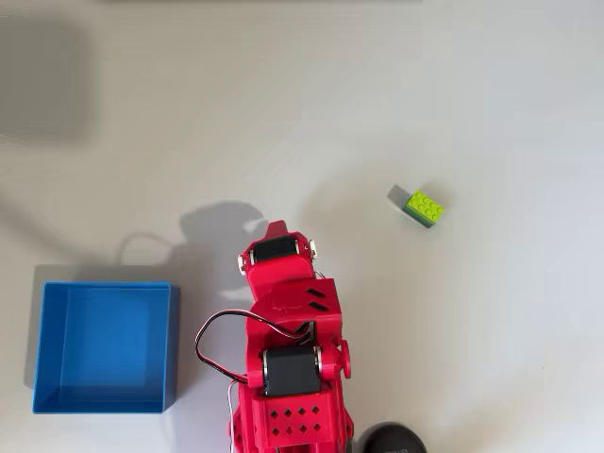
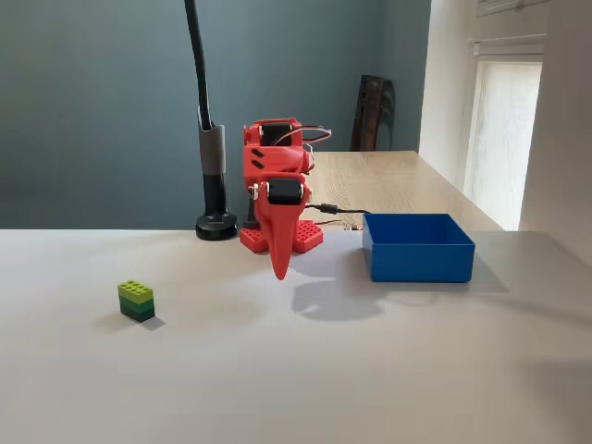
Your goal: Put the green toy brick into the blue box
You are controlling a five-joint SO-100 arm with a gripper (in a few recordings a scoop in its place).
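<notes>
Gripper (image 2: pixel 280 268) hangs point-down on the folded red arm, fingers together and holding nothing, above the matte white table (image 2: pixel 388 370), with the studded green toy brick (image 2: pixel 136 300) on the table well to its right in the overhead view and the low-walled blue box (image 2: pixel 418 246) to its left.
</notes>
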